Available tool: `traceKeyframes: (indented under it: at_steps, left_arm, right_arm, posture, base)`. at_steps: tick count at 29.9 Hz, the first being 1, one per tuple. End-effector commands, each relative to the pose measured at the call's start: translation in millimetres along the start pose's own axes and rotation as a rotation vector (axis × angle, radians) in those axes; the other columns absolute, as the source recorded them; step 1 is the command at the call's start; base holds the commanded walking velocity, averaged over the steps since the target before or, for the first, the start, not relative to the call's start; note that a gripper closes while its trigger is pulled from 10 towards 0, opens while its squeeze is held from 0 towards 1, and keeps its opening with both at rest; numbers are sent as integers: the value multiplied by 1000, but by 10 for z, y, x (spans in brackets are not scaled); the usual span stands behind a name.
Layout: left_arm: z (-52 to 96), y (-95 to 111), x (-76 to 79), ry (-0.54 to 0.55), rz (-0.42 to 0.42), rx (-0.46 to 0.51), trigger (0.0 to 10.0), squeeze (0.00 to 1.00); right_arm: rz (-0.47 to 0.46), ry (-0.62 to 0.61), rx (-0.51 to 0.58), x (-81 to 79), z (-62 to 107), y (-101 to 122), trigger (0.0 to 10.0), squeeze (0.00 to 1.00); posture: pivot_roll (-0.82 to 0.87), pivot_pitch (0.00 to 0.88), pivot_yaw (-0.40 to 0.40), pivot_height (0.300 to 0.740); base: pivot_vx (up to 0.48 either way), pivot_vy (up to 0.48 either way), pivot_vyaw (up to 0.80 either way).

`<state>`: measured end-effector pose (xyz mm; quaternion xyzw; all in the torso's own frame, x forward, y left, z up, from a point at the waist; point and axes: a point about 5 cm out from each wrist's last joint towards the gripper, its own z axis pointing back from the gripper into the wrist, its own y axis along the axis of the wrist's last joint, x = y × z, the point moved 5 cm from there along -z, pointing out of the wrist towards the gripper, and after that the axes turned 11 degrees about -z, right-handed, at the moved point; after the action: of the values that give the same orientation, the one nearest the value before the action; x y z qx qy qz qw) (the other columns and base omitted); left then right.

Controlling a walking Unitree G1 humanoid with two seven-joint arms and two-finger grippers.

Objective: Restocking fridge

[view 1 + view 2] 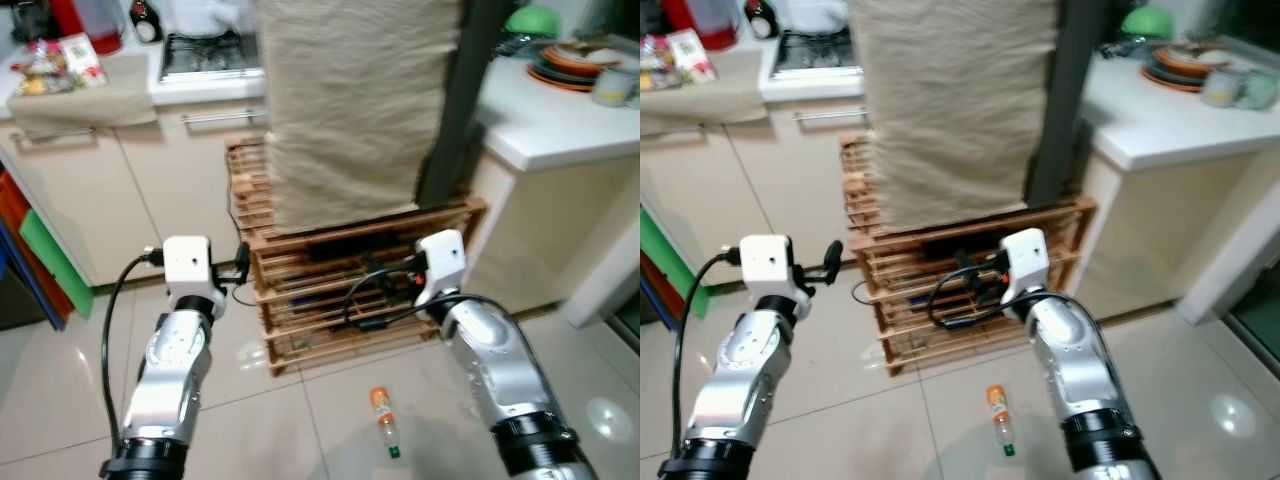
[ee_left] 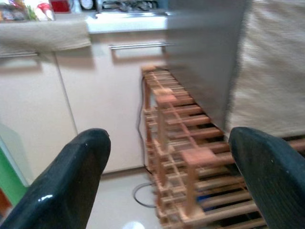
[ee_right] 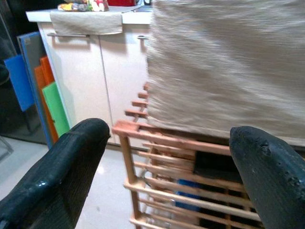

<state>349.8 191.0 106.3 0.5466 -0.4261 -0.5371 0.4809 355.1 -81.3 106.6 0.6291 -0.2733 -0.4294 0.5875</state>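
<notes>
Left eye view: bottle (image 1: 383, 421) on floor beside wooden rack (image 1: 340, 290); both grippers spread, empty.

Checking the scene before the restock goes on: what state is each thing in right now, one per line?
bottle: lying on its side on the floor tiles, untouched.
left gripper: open, empty, facing the wooden rack.
right gripper: open, empty, facing the same rack.
beige cloth: draped over the tall unit on the rack, hanging down.
plates: stacked on the counter.
</notes>
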Motion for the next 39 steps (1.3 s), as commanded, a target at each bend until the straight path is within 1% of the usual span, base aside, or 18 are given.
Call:
traceKeyframes:
  at_steps: [1,12,13,14,18,19,21,22,25,26,27,29,31,34,35,36,37,39]
  left_arm:
    - [-15,46,109,-30,19,9,10000,0]
    - [-46,34,120,-31,30,9,10000,0]
    - [-43,20,99,-29,29,6,10000,0]
    - [-42,18,89,-27,27,6,10000,0]
    - [-49,60,34,-16,-4,20,10000,0]
    - [-48,105,-12,-9,-24,33,10000,0]
    - [-48,134,-44,-4,-34,41,10000,0]
    - [-47,165,-82,5,-44,49,10000,0]
    - [-38,205,-136,18,-49,58,10000,0]
    - [-38,205,-136,18,-49,58,10000,0]
    - [-36,211,-124,8,-65,57,10000,0]
    - [-38,219,-87,-8,-94,59,10000,0]
    - [-52,236,-56,-17,-89,61,10000,0]
    - [-76,255,23,-57,-108,60,10000,0]
    - [-76,255,23,-57,-108,60,10000,0]
    - [-90,261,73,-91,-124,63,10000,0]
    - [-93,250,95,-113,-111,63,10000,0]
    - [-94,236,87,-127,-94,61,10000,0]
  right_arm:
    - [5,-89,22,245,55,107,10000,0]
    - [-2,-112,40,306,29,175,10000,0]
    - [-2,-141,32,359,16,154,10000,0]
    - [-8,-147,30,371,12,147,10000,0]
    - [-8,-143,37,368,-12,171,10000,0]
    - [-9,-148,63,375,-25,222,10000,0]
    - [-11,-155,81,384,-34,257,10000,0]
    - [6,-167,92,395,-50,284,10000,0]
    - [19,-167,105,379,-105,317,10000,0]
    - [19,-167,105,379,-105,317,10000,0]
    - [18,-160,122,347,-152,375,10000,0]
    - [31,-152,148,327,-161,437,10000,0]
    - [55,-146,137,306,-179,453,10000,0]
    - [60,-143,174,288,-168,524,10000,0]
    - [60,-143,174,288,-168,524,10000,0]
    - [67,-146,189,290,-160,538,10000,0]
    - [64,-163,187,322,-147,513,10000,0]
    - [66,-204,187,400,-106,463,10000,0]
  posture:
    - [-132,0,45,740]
    - [-127,0,41,740]
    - [-120,0,34,740]
    - [-118,0,32,740]
    - [-102,0,19,740]
    - [-81,0,7,740]
    - [-78,0,5,740]
    - [-74,0,4,740]
    - [-60,0,-2,740]
    - [-60,0,-2,740]
    - [-56,0,-4,740]
    - [-53,0,-6,740]
    - [-51,0,-7,740]
    - [-50,0,-7,740]
    - [-50,0,-7,740]
    - [-50,0,-5,740]
    - [-46,0,-7,740]
    - [-42,0,-11,740]
  base:
    - [379,292,0]
    - [377,296,0]
    - [349,326,725]
    - [349,330,712]
    - [352,327,692]
    - [352,326,688]
    - [352,326,684]
    - [349,330,600]
    - [350,328,0]
    - [349,330,0]
    - [277,394,0]
    - [0,292,0]
    - [0,0,0]
    - [0,0,-679]
    - [0,0,-656]
    - [0,0,-656]
    - [0,0,-650]
    - [0,0,-644]
